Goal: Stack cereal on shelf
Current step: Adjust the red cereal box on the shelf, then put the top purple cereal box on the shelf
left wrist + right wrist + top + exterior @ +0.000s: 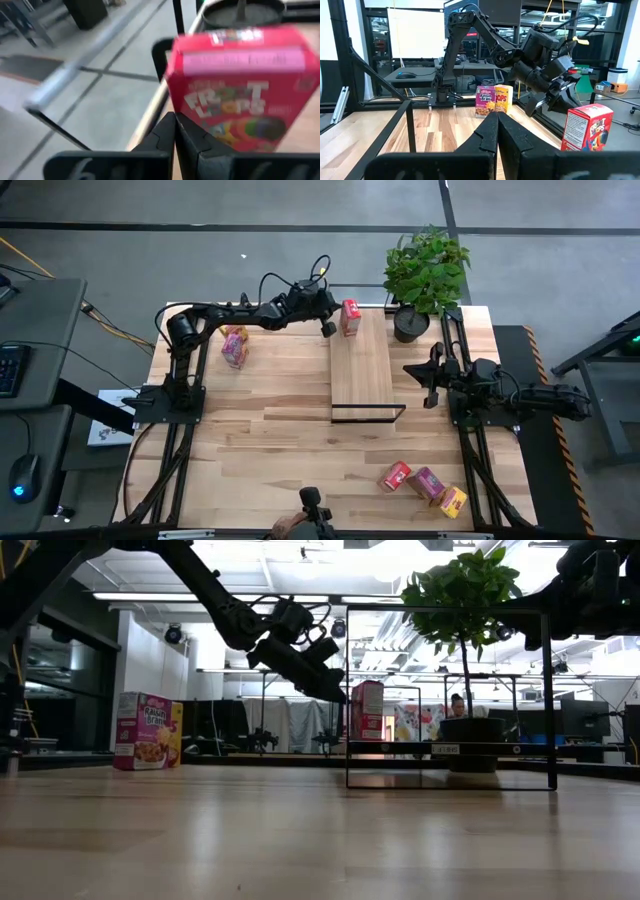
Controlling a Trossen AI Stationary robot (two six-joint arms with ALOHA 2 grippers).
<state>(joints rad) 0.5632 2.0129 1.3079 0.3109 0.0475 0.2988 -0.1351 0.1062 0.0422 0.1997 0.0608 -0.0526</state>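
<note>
As I read the table from its near edge outward, three cereal boxes lie flat in a row at the near right: a red box (395, 477), a pink-purple box (426, 483) and a yellow box (453, 501), close beside one another. Farther in, I see the shelf (361, 375), a light-wood plank with a thin black frame at its near end, running away from me along the table's middle. My right gripper (432, 377) waits to the right of the shelf, apart from it; its own wrist view shows its fingers (490, 135) pressed together with nothing between them. On the left, a Raisin Bran box (140, 731) stands upright with a yellow Corn Pops box (504, 99) touching it on the far side. At the shelf's far end a red Froot Loops box (350, 317) stands upright. My left gripper (327, 327) hovers just beside that box, on its left, not touching it; its fingers (167, 135) are closed and hold nothing. A potted plant (425, 275) stands at the far right corner.
</note>
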